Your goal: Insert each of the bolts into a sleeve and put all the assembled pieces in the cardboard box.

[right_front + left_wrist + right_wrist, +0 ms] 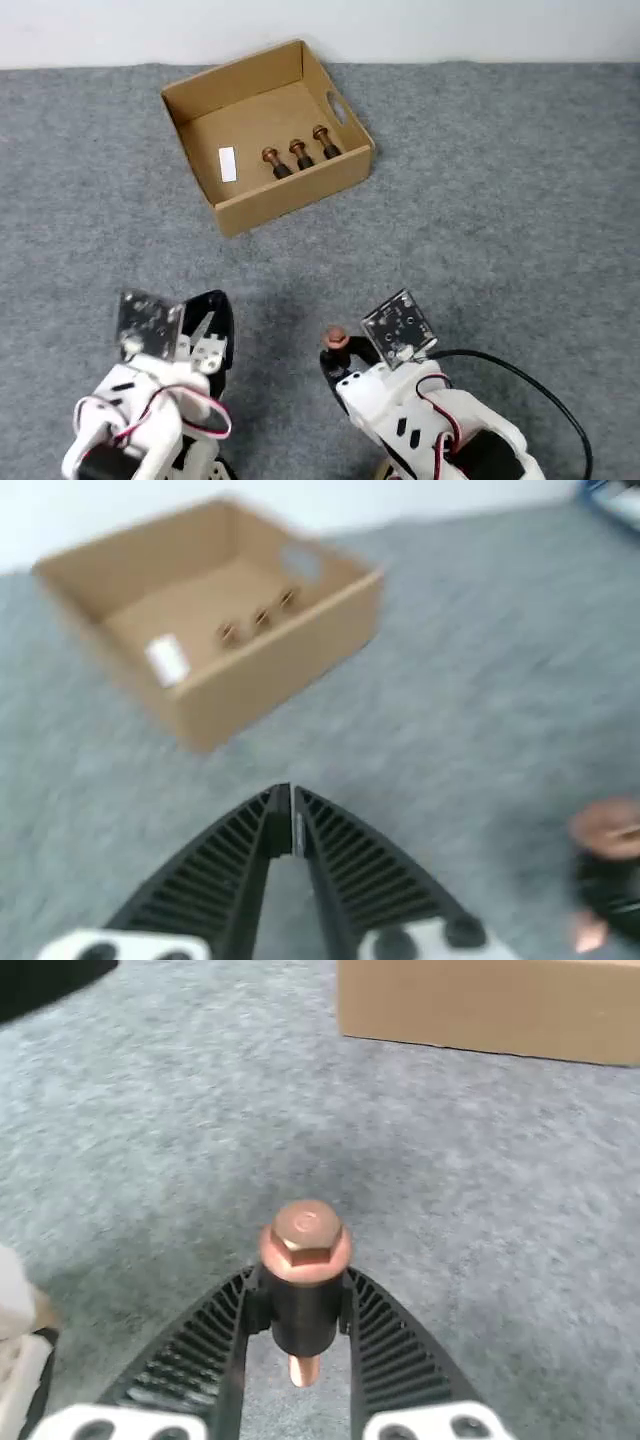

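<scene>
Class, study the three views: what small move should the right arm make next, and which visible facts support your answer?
Probably carry the right gripper toward the cardboard box. It is shut on a black sleeve with the copper bolt already through it, so this piece looks assembled. Three assembled pieces already lie in the box, which stands some way off across the table.

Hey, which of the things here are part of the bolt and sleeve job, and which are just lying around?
Part of the job: cardboard box; three sleeved bolts inside it; a fourth sleeved bolt, gripped in the right end effector.

Just lying about: white label on the box floor; black cable by the right arm; grey felt table cover.
</scene>
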### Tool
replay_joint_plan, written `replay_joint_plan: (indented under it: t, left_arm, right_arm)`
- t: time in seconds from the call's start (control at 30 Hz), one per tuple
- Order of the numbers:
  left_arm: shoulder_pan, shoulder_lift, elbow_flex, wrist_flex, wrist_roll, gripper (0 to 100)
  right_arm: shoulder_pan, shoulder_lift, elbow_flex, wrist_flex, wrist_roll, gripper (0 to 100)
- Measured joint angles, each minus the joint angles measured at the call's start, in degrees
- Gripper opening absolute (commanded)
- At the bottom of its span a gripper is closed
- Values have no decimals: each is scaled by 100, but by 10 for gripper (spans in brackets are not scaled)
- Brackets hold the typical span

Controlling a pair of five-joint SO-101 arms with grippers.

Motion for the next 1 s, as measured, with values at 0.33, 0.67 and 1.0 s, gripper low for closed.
replay_joint_plan:
  t: [0.33, 0.67, 1.0]
  left_arm:
    - [-1125, 9, 2286, -677, -721, 5]
    - [-1670, 18, 2708, -905, -624, 5]
    - [-1662, 18, 2708, -905, 176, 5]
  right_arm:
    - [835, 0, 9, 0, 0, 9]
    - [1556, -26, 79, 0, 0, 9]
    - [2488, -26, 88, -123, -35, 9]
